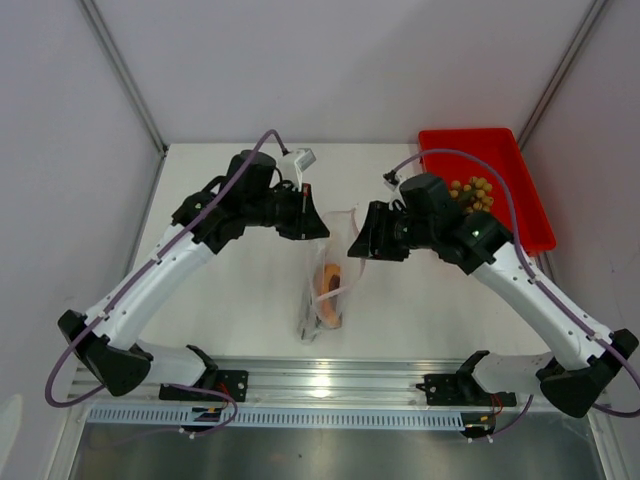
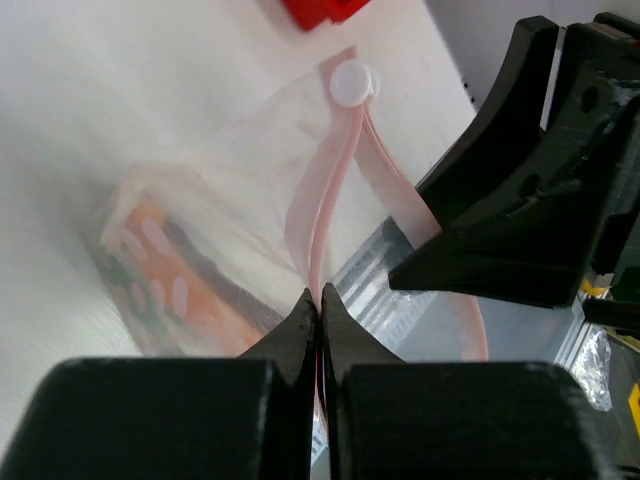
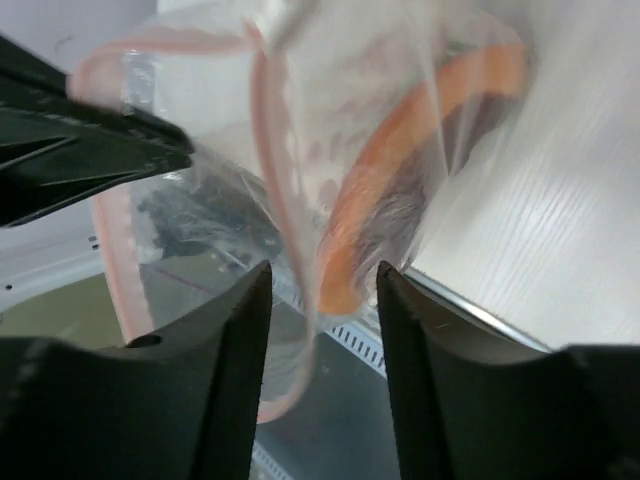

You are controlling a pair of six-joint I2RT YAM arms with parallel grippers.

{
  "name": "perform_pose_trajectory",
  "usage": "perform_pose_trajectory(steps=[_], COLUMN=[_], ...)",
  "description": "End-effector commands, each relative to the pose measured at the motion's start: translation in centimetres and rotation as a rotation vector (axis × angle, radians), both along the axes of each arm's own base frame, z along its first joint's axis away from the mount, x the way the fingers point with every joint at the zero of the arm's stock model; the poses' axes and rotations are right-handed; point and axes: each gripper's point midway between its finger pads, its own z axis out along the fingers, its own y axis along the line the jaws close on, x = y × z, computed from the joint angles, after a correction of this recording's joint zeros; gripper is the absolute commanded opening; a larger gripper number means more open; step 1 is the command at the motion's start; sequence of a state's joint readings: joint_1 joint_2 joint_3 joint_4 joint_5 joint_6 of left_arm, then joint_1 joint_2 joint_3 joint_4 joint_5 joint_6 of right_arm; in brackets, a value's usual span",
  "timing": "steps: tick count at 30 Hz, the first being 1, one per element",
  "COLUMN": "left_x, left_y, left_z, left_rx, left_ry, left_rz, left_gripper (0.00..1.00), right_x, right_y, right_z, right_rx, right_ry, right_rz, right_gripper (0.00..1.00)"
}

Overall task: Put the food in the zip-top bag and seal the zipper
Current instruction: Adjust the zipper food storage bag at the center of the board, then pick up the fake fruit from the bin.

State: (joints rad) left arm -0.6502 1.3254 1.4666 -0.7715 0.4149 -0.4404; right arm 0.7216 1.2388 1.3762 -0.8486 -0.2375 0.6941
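Left arm (image 1: pixel 160 262) & right arm (image 1: pixel 545 295): white link shells, black joints + bases, purple cable (image 1: pixel 50 380) looped along each.

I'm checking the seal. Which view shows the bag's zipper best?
Left wrist: the zipper runs sharp and close, pinched in the shut left tool. Right wrist shows it blurred, looping near the open right tool. Top external barely shows it on the bag.

Food (image 3: pixel 415 125) inside bag (image 2: pixel 250 170) blurred, can't ID; red tray (image 2: pixel 310 12) cut by top edge; tan fruits (image 1: pixel 473 190) partly behind R arm (image 1: pixel 520 275)
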Motion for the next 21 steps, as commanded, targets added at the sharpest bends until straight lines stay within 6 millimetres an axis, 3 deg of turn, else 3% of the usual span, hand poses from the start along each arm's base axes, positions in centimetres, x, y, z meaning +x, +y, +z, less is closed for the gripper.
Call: perform_pose_trajectory(steps=[1,2,4,7,9,10,11,12,15,19,21], left_x=[0.1,0.2,0.6,1.3,1.7,1.8,1.9,1.8,1.7,1.3,1.2], left_y=[-0.2,-0.3,-0.4,-0.4,-0.4,-0.4,-0.5,-0.7,-0.7,-0.9,-1.0], left_z=[4.5,4.2,4.0,3.9,4.0,4.0,3.9,4.0,3.8,3.5,3.1], left_rx=[-0.074,-0.072,-0.068,-0.056,-0.050,-0.051,-0.053,-0.061,-0.064,-0.072,-0.073], left_ry=[-0.124,-0.117,-0.114,-0.124,-0.132,-0.131,-0.129,-0.130,-0.125,-0.109,-0.097], left_rz=[-0.018,-0.019,-0.010,0.010,0.019,0.022,0.021,0.014,0.008,-0.011,-0.015], left_gripper=[0.01,0.01,0.00,0.01,0.01,0.01,0.00,0.01,0.00,0.01,0.01], right_x=[1.0,1.5,1.7,3.5,5.9,6.9,8.0,9.7,13.6,18.1,20.0], right_y=[-1.3,-1.9,-2.9,-6.0,-9.2,-10.4,-11.5,-14.1,-18.1,-22.5,-23.7], right_z=[4.9,5.4,7.2,10.0,11.0,11.1,10.9,10.4,6.5,0.8,-1.9], right_rx=[-0.002,-0.009,-0.024,-0.048,-0.050,-0.056,-0.065,-0.102,-0.189,-0.274,-0.290], right_ry=[-0.160,-0.172,-0.206,-0.250,-0.266,-0.274,-0.283,-0.286,-0.228,-0.154,-0.120], right_rz=[0.005,-0.011,-0.001,-0.092,-0.208,-0.251,-0.294,-0.387,-0.537,-0.704,-0.754], right_gripper=[0.51,0.60,0.67,0.75,0.81,0.92,0.94,0.96,0.97,0.94,0.91])
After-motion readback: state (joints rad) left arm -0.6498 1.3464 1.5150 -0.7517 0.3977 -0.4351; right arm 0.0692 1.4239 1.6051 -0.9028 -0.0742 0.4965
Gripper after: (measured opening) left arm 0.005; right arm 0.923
